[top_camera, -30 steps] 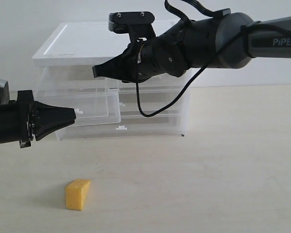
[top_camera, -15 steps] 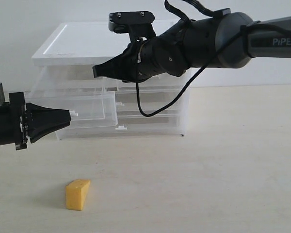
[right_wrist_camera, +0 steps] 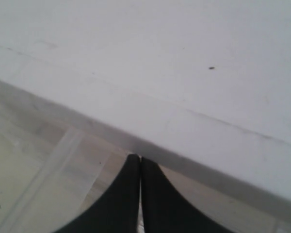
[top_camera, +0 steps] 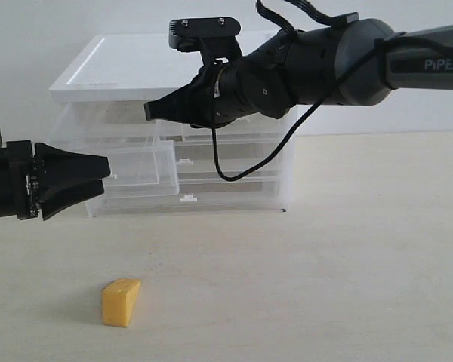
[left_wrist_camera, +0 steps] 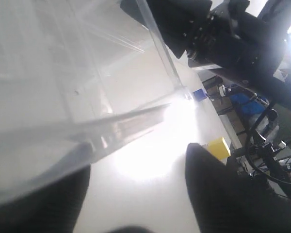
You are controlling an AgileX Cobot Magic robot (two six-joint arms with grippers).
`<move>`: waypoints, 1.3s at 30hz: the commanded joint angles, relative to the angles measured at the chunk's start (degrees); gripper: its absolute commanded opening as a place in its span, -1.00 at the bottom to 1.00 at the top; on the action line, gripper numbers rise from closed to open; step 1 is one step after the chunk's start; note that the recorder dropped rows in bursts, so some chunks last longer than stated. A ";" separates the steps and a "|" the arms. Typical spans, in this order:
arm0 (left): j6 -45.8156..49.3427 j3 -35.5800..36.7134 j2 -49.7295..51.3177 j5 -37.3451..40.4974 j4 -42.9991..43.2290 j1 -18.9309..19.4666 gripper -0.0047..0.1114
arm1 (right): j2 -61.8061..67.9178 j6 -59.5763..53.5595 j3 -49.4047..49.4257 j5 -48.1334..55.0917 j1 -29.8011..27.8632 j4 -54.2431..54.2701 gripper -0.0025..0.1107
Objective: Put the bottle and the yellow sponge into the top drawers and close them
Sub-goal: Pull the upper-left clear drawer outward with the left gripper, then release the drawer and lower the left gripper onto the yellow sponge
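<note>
The yellow sponge (top_camera: 121, 302) lies on the table in front of the chest, and it also shows as a yellow sponge (left_wrist_camera: 218, 147) past one finger in the left wrist view. The left top drawer (top_camera: 140, 170) is pulled out, and its tab handle (top_camera: 114, 178) sits right at my left gripper (top_camera: 106, 171), which is open. The drawer's translucent wall (left_wrist_camera: 87, 131) fills the left wrist view above my left gripper (left_wrist_camera: 136, 167). My right gripper (top_camera: 147, 111) is shut and empty, hovering over the open drawer at the chest's lid edge; its tips (right_wrist_camera: 139, 161) are pressed together. The bottle is out of view.
The white-topped chest (top_camera: 136, 64) stands at the back of the beige table, with two full-width drawers below, their handles (top_camera: 187, 198) facing front. The right arm (top_camera: 309, 64) and its cable hang across the chest's right half, hiding the other top drawer.
My left gripper drew back to the left with the drawer handle, sliding the drawer farther out, then opened its jaws. The right arm and the sponge stayed put.
</note>
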 commanded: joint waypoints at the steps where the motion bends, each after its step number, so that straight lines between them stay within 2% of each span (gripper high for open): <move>1: 0.13 0.43 -0.66 0.83 -0.57 0.15 0.06 | 0.24 -0.39 -1.07 -1.12 -2.46 -2.18 -0.96; 4: 0.54 0.43 -0.66 0.83 -0.57 1.38 0.06 | 0.01 -0.39 -1.07 -0.47 -2.46 -2.18 -0.96; 11: -0.22 0.43 -0.66 -2.23 2.01 1.41 0.06 | -0.25 -0.65 -1.07 -0.63 -2.46 -2.18 -0.96; 15: 0.28 0.43 -0.66 -6.61 4.41 1.41 0.06 | -0.25 -0.87 -1.07 -0.25 -2.46 -2.18 -0.96; 20: 0.07 0.43 -0.66 -3.36 5.48 1.41 0.06 | -0.25 -1.29 -1.07 -0.25 -2.46 -2.18 -0.96; 24: 0.07 0.57 -0.66 -3.36 10.46 1.41 0.06 | -0.25 -1.61 -1.07 -0.25 -2.46 -2.18 -0.96; 26: 0.77 1.38 -0.66 -3.61 10.33 1.41 0.06 | -0.25 -1.73 -1.07 -0.25 -2.46 -2.18 -0.96; 32: 1.58 3.93 -0.66 -14.06 10.33 1.41 0.06 | -0.51 -1.72 -1.07 -0.03 -2.46 -2.18 -0.96; 39: 2.19 5.11 -0.66 -14.65 10.59 1.22 -0.03 | -3.17 -1.86 -1.07 3.46 -2.46 -2.08 -0.96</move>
